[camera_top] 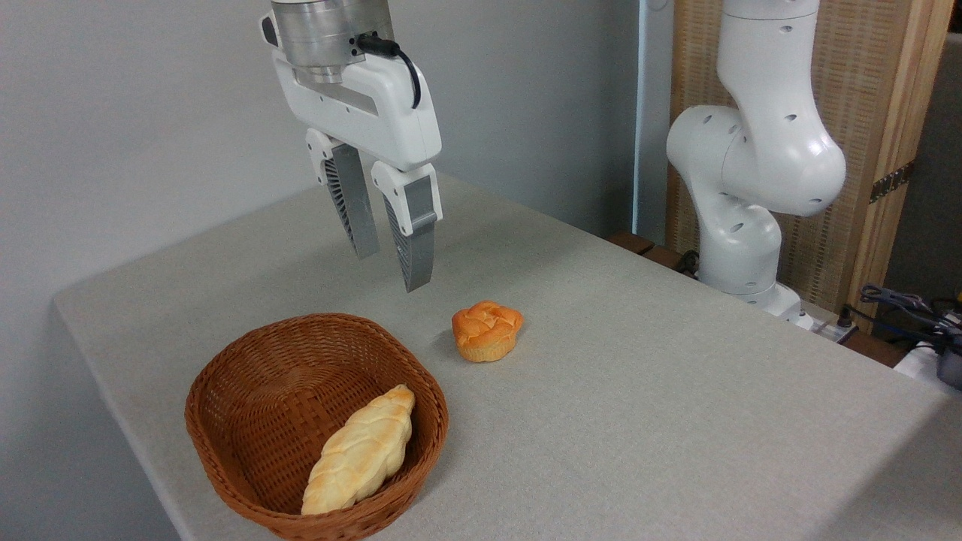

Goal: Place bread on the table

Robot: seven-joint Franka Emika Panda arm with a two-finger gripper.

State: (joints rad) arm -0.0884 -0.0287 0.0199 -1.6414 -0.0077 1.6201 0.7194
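The bread (361,451), a long braided cream-to-golden loaf, lies slanted inside the brown wicker basket (225,383) at the front left of the table (639,421). One end leans on the basket's near rim. My gripper (392,269) hangs in the air above and behind the basket, pointing down. Its two fingers are apart with nothing between them. It touches neither the loaf nor the basket.
A small round orange bun (487,330) sits on the cloth just right of the basket, below the gripper's right finger. The arm's white base and lower links (744,173) rise at the table's far right edge. Cables lie beyond the right edge (909,308).
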